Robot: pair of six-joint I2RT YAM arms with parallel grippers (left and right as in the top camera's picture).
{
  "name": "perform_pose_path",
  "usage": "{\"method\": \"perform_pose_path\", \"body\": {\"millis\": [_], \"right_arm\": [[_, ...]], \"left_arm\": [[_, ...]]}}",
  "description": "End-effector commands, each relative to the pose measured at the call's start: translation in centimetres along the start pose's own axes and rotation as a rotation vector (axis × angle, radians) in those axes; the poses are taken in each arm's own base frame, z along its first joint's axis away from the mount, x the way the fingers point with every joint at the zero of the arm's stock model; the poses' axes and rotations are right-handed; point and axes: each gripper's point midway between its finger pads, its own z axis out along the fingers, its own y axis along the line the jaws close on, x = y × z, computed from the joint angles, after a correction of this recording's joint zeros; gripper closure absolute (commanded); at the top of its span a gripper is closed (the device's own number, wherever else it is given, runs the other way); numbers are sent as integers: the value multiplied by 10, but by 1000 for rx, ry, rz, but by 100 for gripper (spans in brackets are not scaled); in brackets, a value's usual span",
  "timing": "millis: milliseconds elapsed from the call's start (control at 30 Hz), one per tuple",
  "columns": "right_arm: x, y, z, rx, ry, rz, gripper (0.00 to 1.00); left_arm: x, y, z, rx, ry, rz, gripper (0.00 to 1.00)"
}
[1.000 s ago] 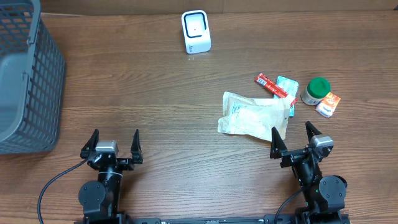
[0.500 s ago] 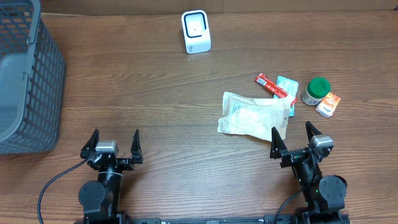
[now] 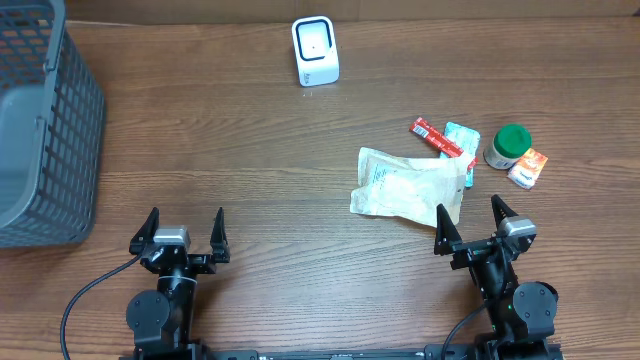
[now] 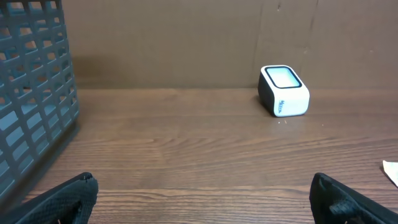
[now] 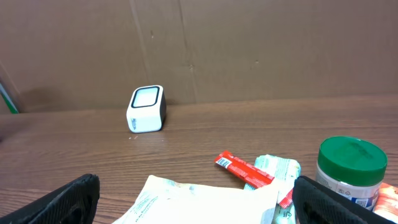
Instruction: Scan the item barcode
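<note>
You had the left gripper (image 3: 185, 216) and the right gripper (image 3: 468, 210) both spread wide, holding nothing. The white pouch (image 3: 408, 186) lay flat just at 11 o'clock from the right gripper. The scanner (image 3: 315, 50) stood well apart, toward 12 o'clock.

The overhead camera looks straight down on the whole table (image 3: 250, 150). Both wrist cameras sit low by its front edge, facing the back edge. All three views share the white scanner (image 3: 315, 50).

Black arms (image 3: 160, 312), pointed claw fingers (image 3: 218, 232), apparently grey wrist blocks (image 3: 170, 237), one black cable (image 3: 95, 283).
</note>
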Motion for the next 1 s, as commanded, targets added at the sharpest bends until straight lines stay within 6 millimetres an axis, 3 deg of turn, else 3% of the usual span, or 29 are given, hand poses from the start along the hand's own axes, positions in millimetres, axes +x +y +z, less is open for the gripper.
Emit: {"method": "perform_pose_path", "body": {"millis": [0, 967], "right_arm": [[1, -3, 0, 16, -7, 6, 0], [1, -3, 0, 16, -7, 6, 0]], "left_arm": [[0, 0, 0, -3, -5, 27, 0], [0, 0, 0, -3, -5, 27, 0]]}}
